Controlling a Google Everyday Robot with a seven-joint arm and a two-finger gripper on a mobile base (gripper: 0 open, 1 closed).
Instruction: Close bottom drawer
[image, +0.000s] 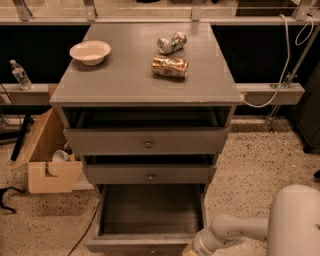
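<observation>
1. Gripper (192, 250): at the lower frame edge, by the right front corner of the bottom drawer (150, 216); apart or together, cannot tell.
2. Bottom drawer: lowest in the grey cabinet (140, 87), pulled far out, dark box exposed.
3. Cabinet top: white bowl (90, 51), crushed silver can (171, 42), gold can (170, 66) lying on its side.
4. Cardboard box (52, 175): on the floor, left of the cabinet.
</observation>
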